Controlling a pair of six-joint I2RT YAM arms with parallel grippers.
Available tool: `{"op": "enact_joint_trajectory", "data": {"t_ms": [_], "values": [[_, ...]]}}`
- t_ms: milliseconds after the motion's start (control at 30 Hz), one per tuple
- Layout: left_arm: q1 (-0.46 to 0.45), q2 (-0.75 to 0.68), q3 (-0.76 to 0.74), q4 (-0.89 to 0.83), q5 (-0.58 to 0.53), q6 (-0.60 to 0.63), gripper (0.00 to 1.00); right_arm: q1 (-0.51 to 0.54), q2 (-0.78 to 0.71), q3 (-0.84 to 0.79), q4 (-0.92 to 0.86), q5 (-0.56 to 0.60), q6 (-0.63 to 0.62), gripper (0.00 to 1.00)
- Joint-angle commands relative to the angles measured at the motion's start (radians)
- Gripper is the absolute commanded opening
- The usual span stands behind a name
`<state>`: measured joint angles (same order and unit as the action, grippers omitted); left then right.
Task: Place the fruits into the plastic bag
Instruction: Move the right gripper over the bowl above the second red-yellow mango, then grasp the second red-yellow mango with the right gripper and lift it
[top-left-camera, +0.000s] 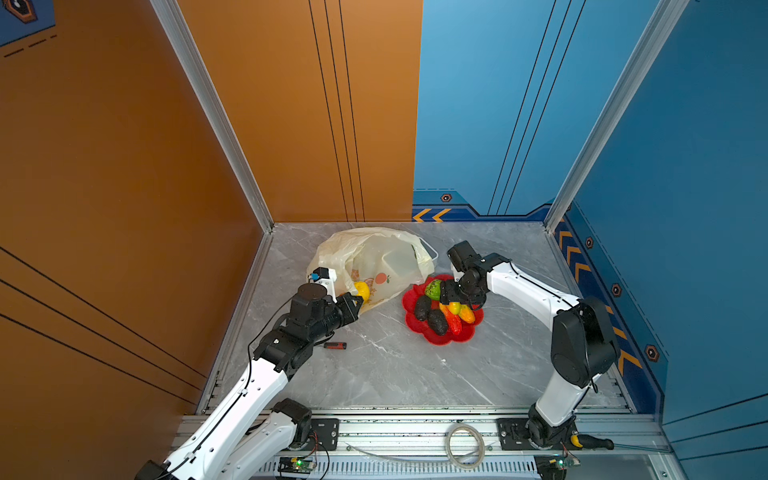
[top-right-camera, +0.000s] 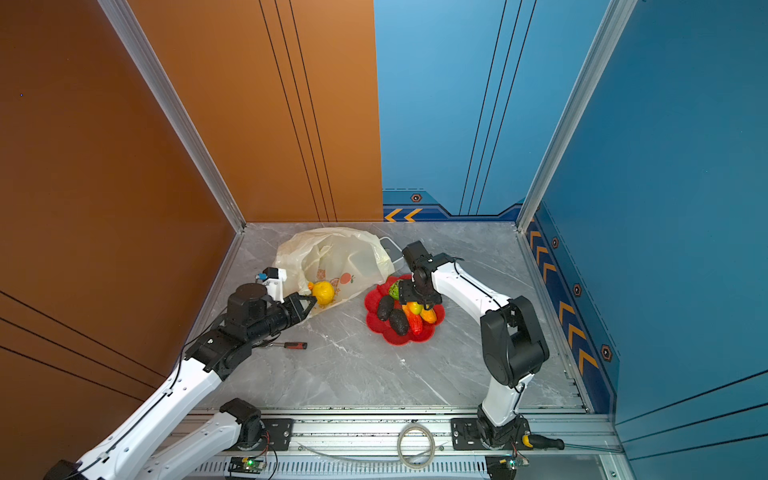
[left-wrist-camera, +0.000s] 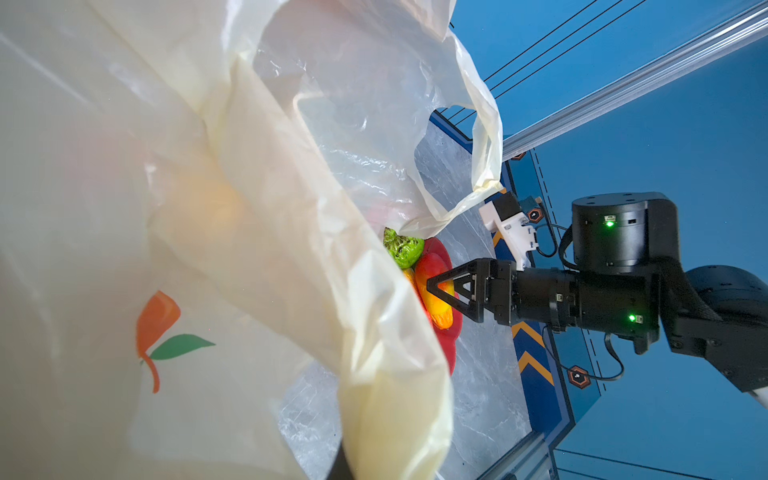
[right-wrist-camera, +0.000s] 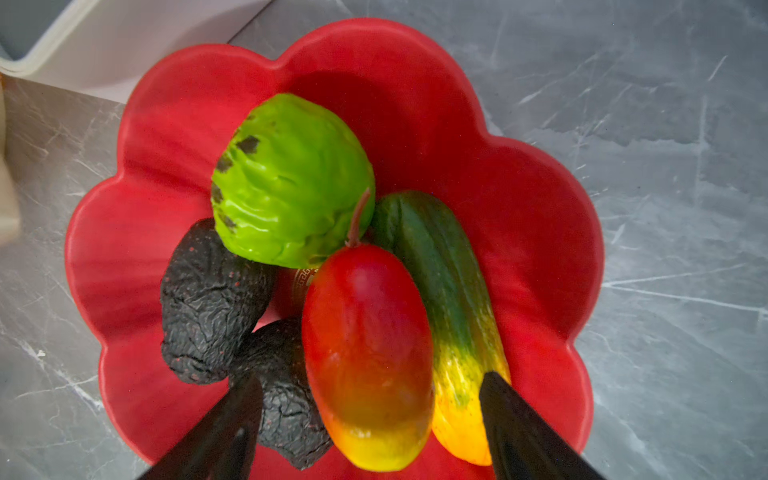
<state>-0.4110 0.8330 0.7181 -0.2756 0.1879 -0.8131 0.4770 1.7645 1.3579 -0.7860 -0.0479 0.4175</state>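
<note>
**Right jaws astride the red-orange fruit, across its short axis**

Obs. The right gripper (right-wrist-camera: 370, 380) hangs directly over the red dish (right-wrist-camera: 519, 187), jaws wide apart and nothing in them. In the right wrist view the red-orange fruit (right-wrist-camera: 365, 340) runs lengthwise from frame centre down to the bottom edge, stalk end toward the green round fruit (right-wrist-camera: 291, 178). The two fingers (right-wrist-camera: 224, 432) sit at lower left and lower right, one on each flank of its yellow end. The closing line therefore crosses the long axis squarely (good for a pinch).

Crowding: the green-yellow fruit (right-wrist-camera: 440, 282) lies parallel and touching on the right flank, and the lower-right finger overlaps its yellow tip. The dark fruits (right-wrist-camera: 208, 299) lie under the lower-left finger. Judgement: the jaws may catch a neighbour along with the target.

The left gripper (top-left-camera: 356, 302) is closed tight at the near edge of the plastic bag (top-left-camera: 374, 253), apparently pinching the film (the contact itself is hidden). A yellow fruit (top-right-camera: 323, 292) sits at the bag just past its tips; inside or on top, I cannot tell.

Layout in both top views: the bag lies to the upper left of the dish, close beside it. The right arm is much the nearer to the fruit in the dish. A carry would go up-left toward the bag.
</note>
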Motion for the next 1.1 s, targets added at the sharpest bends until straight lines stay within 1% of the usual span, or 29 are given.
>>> {"op": "enact_joint_trajectory", "data": {"t_ms": [0, 233, 700, 767, 867, 1000, 1067], "values": [[0.013, -0.005, -0.008, 0.015, 0.017, -0.004, 0.00, 0.001, 0.022, 0.038, -0.031, 0.026, -0.015, 0.78], [0.021, 0.000, -0.006, 0.012, 0.025, -0.003, 0.00, 0.001, 0.047, 0.052, -0.030, 0.022, -0.018, 0.69], [0.029, 0.008, -0.011, 0.022, 0.035, -0.006, 0.00, 0.010, 0.069, 0.059, -0.031, 0.017, -0.015, 0.63], [0.031, 0.006, -0.012, 0.022, 0.037, -0.006, 0.00, 0.012, 0.071, 0.062, -0.031, 0.017, -0.014, 0.61], [0.031, 0.001, -0.016, 0.023, 0.036, -0.009, 0.00, 0.012, 0.070, 0.062, -0.031, 0.014, -0.013, 0.52], [0.032, -0.003, -0.019, 0.023, 0.035, -0.011, 0.00, 0.012, 0.060, 0.057, -0.032, 0.014, -0.010, 0.49], [0.034, -0.006, -0.021, 0.022, 0.035, -0.012, 0.00, 0.012, 0.049, 0.055, -0.031, 0.014, -0.008, 0.49]]}}
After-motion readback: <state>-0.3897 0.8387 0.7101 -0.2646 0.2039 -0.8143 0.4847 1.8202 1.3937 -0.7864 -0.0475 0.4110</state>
